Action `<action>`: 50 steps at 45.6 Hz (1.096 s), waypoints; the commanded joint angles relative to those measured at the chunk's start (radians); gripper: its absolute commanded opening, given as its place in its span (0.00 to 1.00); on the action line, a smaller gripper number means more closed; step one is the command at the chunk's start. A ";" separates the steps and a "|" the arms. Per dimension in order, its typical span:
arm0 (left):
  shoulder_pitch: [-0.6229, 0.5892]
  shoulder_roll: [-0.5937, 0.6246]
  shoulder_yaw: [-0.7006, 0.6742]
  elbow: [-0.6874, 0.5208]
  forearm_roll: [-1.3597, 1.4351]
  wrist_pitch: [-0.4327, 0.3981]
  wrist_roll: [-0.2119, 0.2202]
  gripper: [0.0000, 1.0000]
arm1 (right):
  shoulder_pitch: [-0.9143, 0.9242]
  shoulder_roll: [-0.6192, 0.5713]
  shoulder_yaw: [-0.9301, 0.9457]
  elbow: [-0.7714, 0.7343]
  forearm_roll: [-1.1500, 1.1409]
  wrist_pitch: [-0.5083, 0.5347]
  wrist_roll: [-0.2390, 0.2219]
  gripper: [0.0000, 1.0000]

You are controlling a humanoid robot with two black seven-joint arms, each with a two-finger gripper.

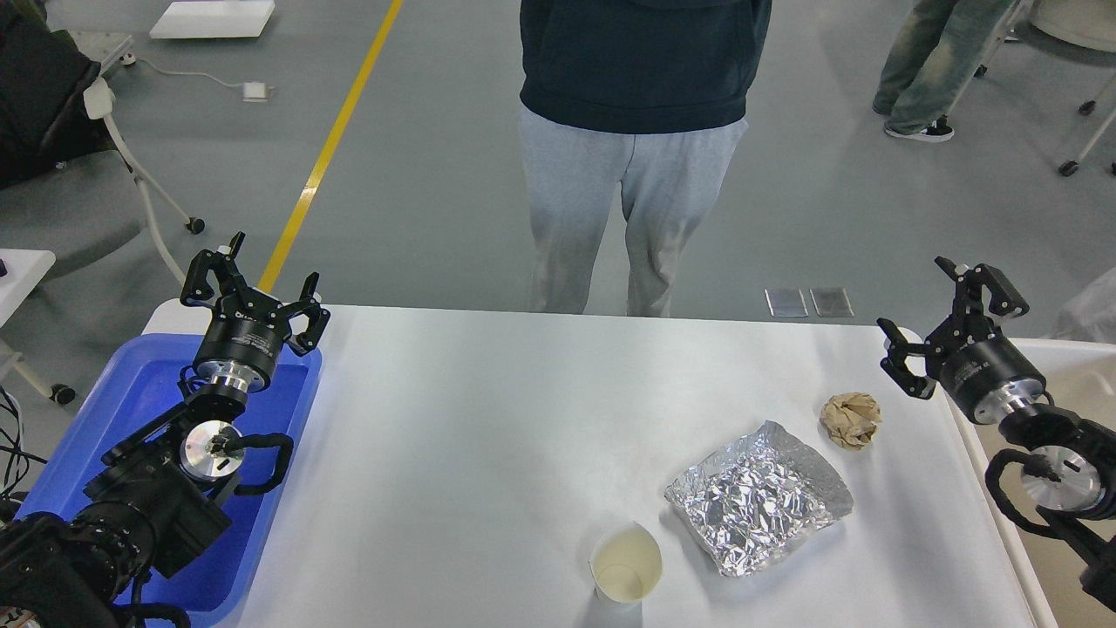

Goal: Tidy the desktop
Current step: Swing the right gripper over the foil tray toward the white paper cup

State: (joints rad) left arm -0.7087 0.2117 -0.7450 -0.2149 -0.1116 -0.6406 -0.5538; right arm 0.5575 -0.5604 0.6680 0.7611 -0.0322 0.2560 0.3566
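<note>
At the left, the left pincer (253, 279) hovered wide open and empty above a blue plastic tray (148, 392), probably the place for collected items. The white rounded-corner counter (453, 453) filled the middle, carrying near its front right a cream paper cup (625, 564), a crumpled silver foil sheet (757, 497) and a brown crumpled paper ball (850, 420), apparently rubbish awaiting clearing. At the right edge, the right pincer (937, 318) was raised, open and empty, beside a beige bin (1037, 523).

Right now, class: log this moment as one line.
left gripper open, empty | right gripper open, empty | desktop: cup, foil, paper ball
</note>
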 commanded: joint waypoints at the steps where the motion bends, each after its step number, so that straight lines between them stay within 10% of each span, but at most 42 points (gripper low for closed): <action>1: 0.000 0.000 0.001 0.000 0.000 -0.001 0.000 1.00 | 0.022 -0.056 -0.130 0.017 -0.003 0.015 -0.016 1.00; 39: 0.000 0.000 0.001 0.000 0.000 -0.001 0.000 1.00 | 0.272 -0.297 -0.346 0.457 -0.808 0.169 -0.005 1.00; 50: -0.002 -0.002 0.001 0.000 0.001 -0.001 0.002 1.00 | 0.436 -0.283 -0.430 0.501 -0.980 0.443 -0.089 1.00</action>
State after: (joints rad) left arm -0.7090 0.2117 -0.7440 -0.2147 -0.1113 -0.6412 -0.5538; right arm 0.8334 -0.8420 0.3284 1.2093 -0.8145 0.4810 0.3385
